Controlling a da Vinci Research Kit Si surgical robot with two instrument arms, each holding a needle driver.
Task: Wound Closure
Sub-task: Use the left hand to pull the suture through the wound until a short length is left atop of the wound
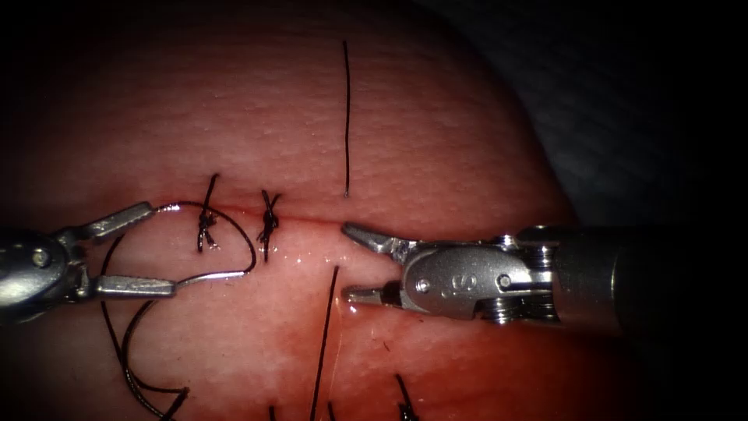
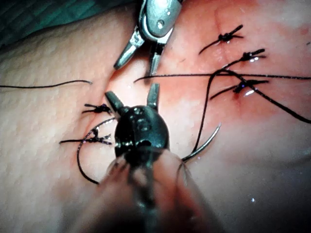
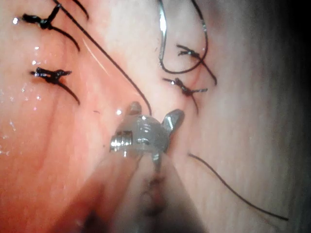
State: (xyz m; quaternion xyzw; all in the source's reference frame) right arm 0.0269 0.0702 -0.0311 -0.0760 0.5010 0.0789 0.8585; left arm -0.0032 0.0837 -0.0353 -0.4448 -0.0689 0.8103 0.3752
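Steel needle (image 1: 234, 245), stiff and slippery, lies free on the tissue (image 1: 436, 148); grip mid-curve. Left tool (image 1: 160, 248) and right tool (image 1: 349, 262) gape, empty.

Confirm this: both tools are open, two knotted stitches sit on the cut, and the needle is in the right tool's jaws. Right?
Not quite. In the endoscope view the right tool is open and holds nothing; the needle lies on the tissue beside the left tool, also open and empty. Two knotted stitches on the cut: correct.
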